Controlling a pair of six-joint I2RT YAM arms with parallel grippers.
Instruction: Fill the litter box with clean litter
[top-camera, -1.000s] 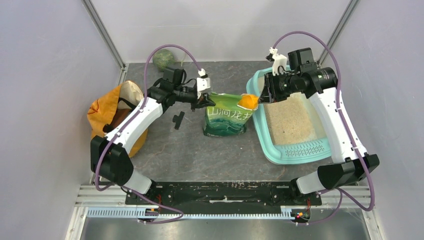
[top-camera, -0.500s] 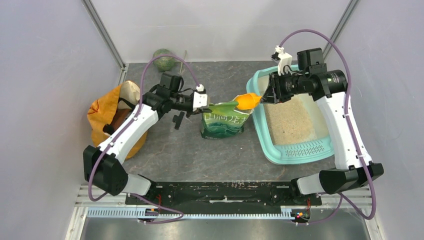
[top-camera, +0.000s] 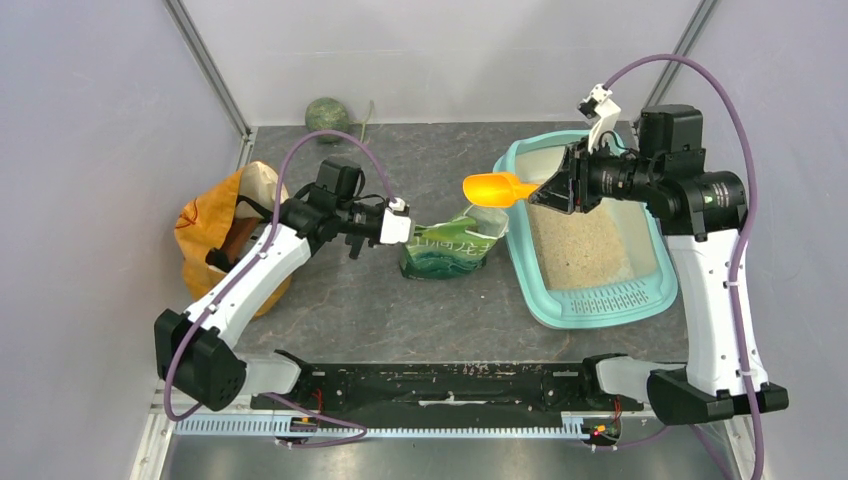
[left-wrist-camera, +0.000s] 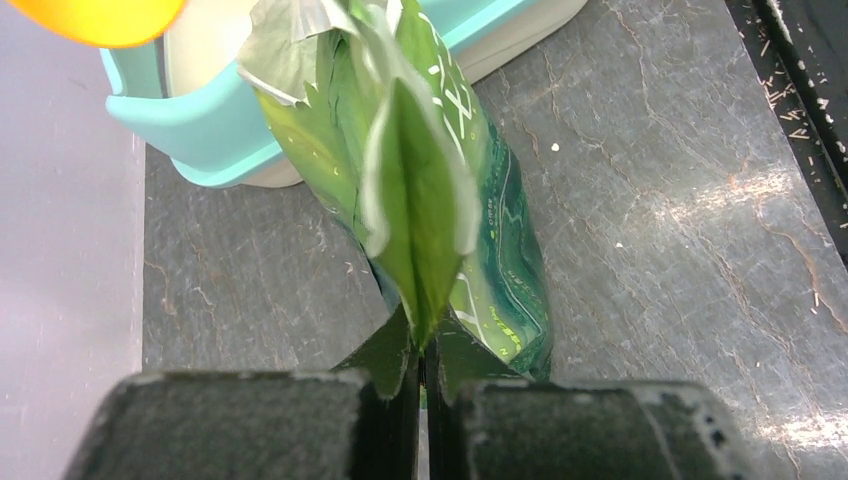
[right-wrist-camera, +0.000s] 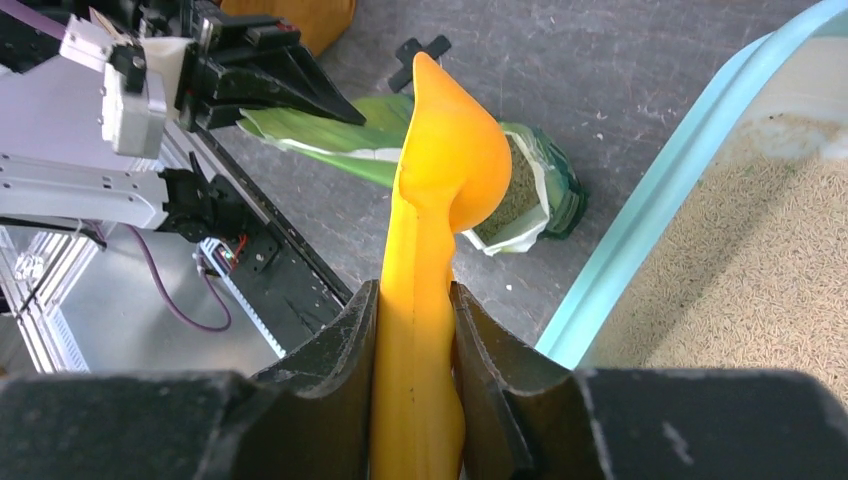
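The light-teal litter box (top-camera: 537, 290) stands at the right, with beige clean litter (top-camera: 580, 245) spread inside; its rim also shows in the right wrist view (right-wrist-camera: 640, 230). The green pouch (top-camera: 445, 250) stands left of it, its mouth open with granules inside (right-wrist-camera: 515, 195). My left gripper (top-camera: 400, 228) is shut on the pouch's top left edge (left-wrist-camera: 415, 215). My right gripper (top-camera: 545, 192) is shut on the handle of an orange scoop (top-camera: 495, 187), held above the pouch and the box's far-left rim. The scoop (right-wrist-camera: 445, 170) tilts on its side.
An orange sack (top-camera: 215, 235) sits at the far left beside my left arm. A green ball (top-camera: 328, 115) lies at the back wall. A small black part (top-camera: 356, 240) lies on the grey floor near the left gripper. Walls close in on both sides.
My right gripper has lifted the scoop up and out of the pouch. My left gripper has pulled the pouch's edge toward the near side, stretching its mouth.
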